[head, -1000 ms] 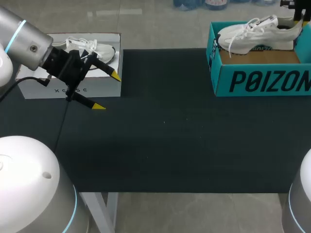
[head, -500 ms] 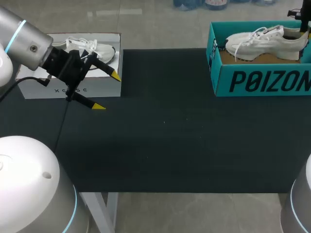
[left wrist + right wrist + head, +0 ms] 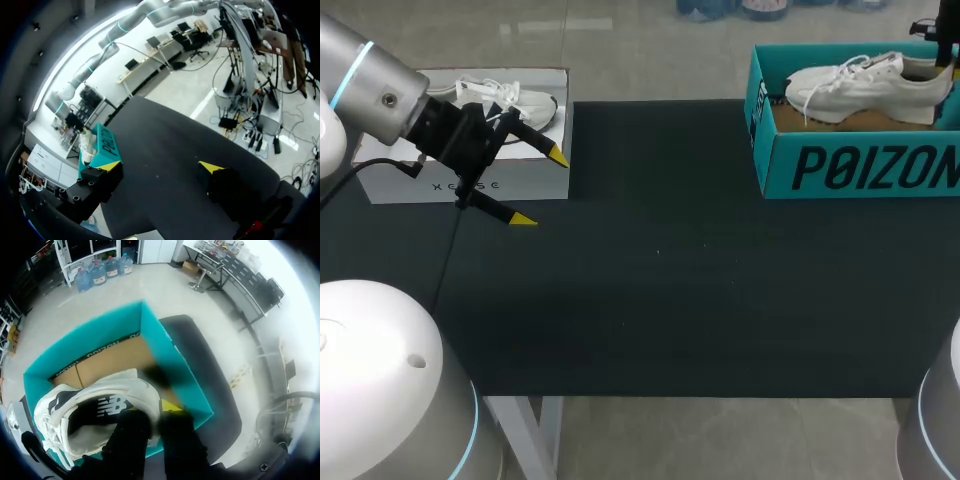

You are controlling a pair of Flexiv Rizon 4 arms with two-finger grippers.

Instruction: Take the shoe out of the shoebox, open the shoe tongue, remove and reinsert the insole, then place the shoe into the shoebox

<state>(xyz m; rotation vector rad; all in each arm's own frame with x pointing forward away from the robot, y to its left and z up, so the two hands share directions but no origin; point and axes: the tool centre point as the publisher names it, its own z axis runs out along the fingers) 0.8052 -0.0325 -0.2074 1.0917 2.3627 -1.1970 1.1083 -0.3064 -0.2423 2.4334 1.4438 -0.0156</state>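
A white sneaker [image 3: 865, 85] is held over the teal shoebox [image 3: 860, 165] at the table's far right, toe toward the middle. My right gripper [image 3: 947, 50] is at its heel. In the right wrist view the right gripper [image 3: 152, 412] is shut on the heel collar of the sneaker [image 3: 90, 425], above the teal shoebox [image 3: 165, 355]. My left gripper [image 3: 540, 187] hangs open at the far left, in front of a white box, with nothing between its fingers. In the left wrist view the left gripper [image 3: 160, 167] faces along the black mat toward the teal shoebox [image 3: 100, 145].
A white shoebox [image 3: 400, 183] at the far left holds a second white sneaker [image 3: 515, 100]. The black mat [image 3: 660, 280] covers the table between the two boxes.
The right gripper has lowered the sneaker toward the teal shoebox and shifted it a little to the right; it is now held level. The left arm has not moved.
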